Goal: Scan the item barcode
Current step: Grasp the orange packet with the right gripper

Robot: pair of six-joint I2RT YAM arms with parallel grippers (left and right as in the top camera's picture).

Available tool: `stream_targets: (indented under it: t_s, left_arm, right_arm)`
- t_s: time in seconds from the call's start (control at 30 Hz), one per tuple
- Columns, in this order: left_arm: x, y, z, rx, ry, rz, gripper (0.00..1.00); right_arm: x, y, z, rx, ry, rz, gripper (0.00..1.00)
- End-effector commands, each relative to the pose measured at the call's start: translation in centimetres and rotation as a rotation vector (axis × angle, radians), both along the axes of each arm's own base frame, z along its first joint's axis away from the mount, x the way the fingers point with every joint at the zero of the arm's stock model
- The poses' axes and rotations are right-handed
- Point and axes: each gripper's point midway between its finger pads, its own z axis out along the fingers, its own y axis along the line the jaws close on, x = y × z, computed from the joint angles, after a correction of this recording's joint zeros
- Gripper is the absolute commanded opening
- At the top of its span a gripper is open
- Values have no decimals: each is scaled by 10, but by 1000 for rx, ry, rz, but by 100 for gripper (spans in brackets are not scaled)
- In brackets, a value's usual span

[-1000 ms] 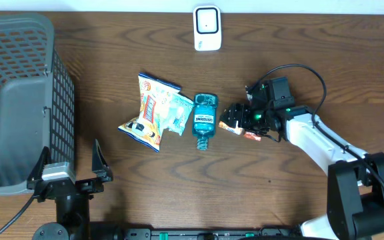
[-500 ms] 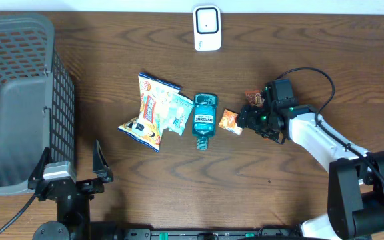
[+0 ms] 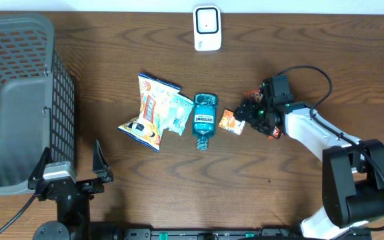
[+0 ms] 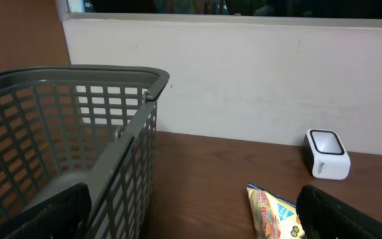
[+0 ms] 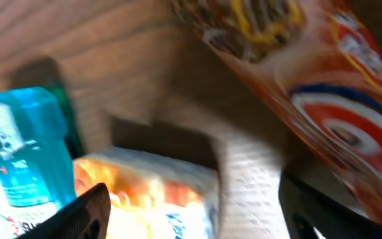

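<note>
A small orange packet (image 3: 229,121) lies on the table right of a teal mouthwash bottle (image 3: 204,119). My right gripper (image 3: 245,115) stands open just right of the packet. In the right wrist view the orange packet (image 5: 151,192) sits low between the spread fingers, nearer the left finger (image 5: 88,212), with the bottle (image 5: 18,153) at the left. My right gripper (image 5: 204,216) holds nothing. A white barcode scanner (image 3: 207,28) stands at the table's far edge. My left gripper (image 3: 72,167) rests open at the front left, empty.
A grey mesh basket (image 3: 19,100) fills the left side. A yellow snack bag (image 3: 151,110) and a pale blue packet (image 3: 177,113) lie left of the bottle. A red-orange packet (image 3: 253,96) sits beside my right gripper. The left wrist view shows the basket (image 4: 78,133), scanner (image 4: 327,154) and snack bag (image 4: 274,212).
My right gripper drew back to the right off the small orange packet, then came left toward it again. The left arm has not moved.
</note>
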Motion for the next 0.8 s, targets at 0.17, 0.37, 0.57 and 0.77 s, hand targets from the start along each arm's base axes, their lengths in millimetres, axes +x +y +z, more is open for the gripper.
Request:
stream_targets:
  t_s: [0.17,0.37,0.57,0.77]
  left_arm:
    - [1,-1,-1,-5,2,-7,98]
    - [1,-1,-1,-5,3,-6,98]
    - [1,-1,-3,-5,10,-6,98]
    - [1,-1,-11,-5,42,-6,98]
  right_arm:
    - [-24,5,-38,0,134,6,58]
    - [-40,15,-59,-6,205,41,51]
    - [-56,17,-81,-7,287,54,1]
    - [-54,6,-59,70,304,16,1]
